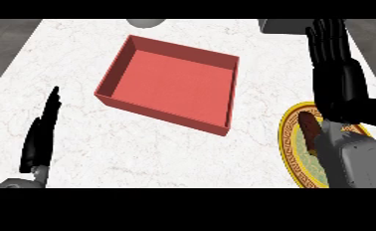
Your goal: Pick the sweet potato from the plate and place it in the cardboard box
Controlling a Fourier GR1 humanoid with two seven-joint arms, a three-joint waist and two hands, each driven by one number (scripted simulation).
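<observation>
A reddish-brown sweet potato (pixel 308 125) lies on a gold-rimmed green plate (pixel 291 148) at the lower right, mostly hidden under my right forearm. My right hand (pixel 339 73) is above the plate's far side, fingers straight and pointing away, holding nothing. The open red cardboard box (pixel 173 81) sits in the middle of the counter, to the left of the plate, with nothing inside. My left hand (pixel 40 135) rests at the lower left edge, fingers straight and up.
The white marble counter (pixel 88 36) spreads around the box. A grey rounded object (pixel 147 22) and a grey block (pixel 283 25) show at the far edge.
</observation>
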